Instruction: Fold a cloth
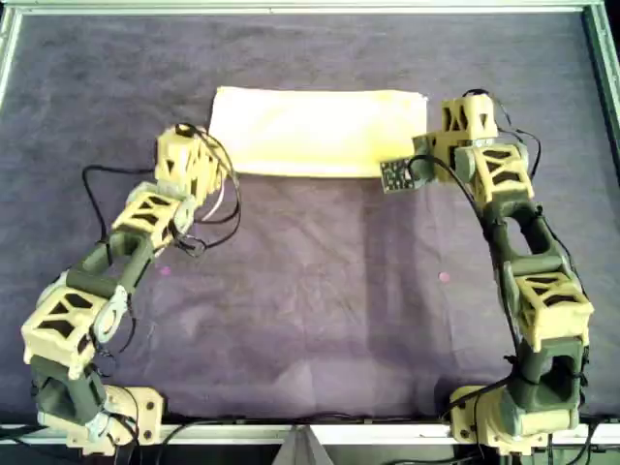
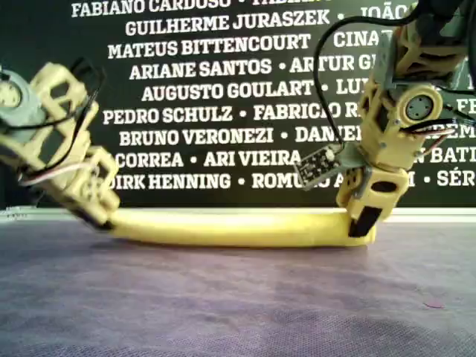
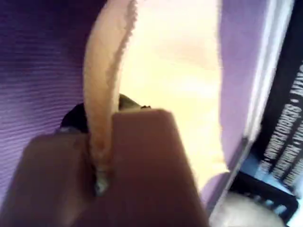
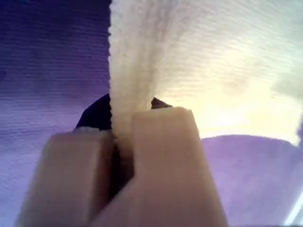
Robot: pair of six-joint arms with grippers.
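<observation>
The pale yellow cloth [image 1: 315,131] lies as a wide rectangle at the far middle of the purple mat [image 1: 310,300]. In the overhead view my left gripper [image 1: 208,163] is at the cloth's near left corner and my right gripper [image 1: 426,147] is at its right edge. In the left wrist view the left gripper [image 3: 102,137] is shut on a doubled edge of the cloth [image 3: 180,71]. The right wrist view shows the right gripper [image 4: 123,127] shut on a bunched edge of the cloth [image 4: 213,61]. From the exterior view, the cloth [image 2: 230,227] hangs low between the left gripper [image 2: 104,217] and the right gripper [image 2: 362,223].
A metal frame rail [image 1: 291,8] borders the mat on the far side and at the sides. A black banner [image 2: 223,89] with white names stands behind the table. Both arms' bases sit at the near edge in the overhead view, with loose cables [image 1: 208,228] around the left arm.
</observation>
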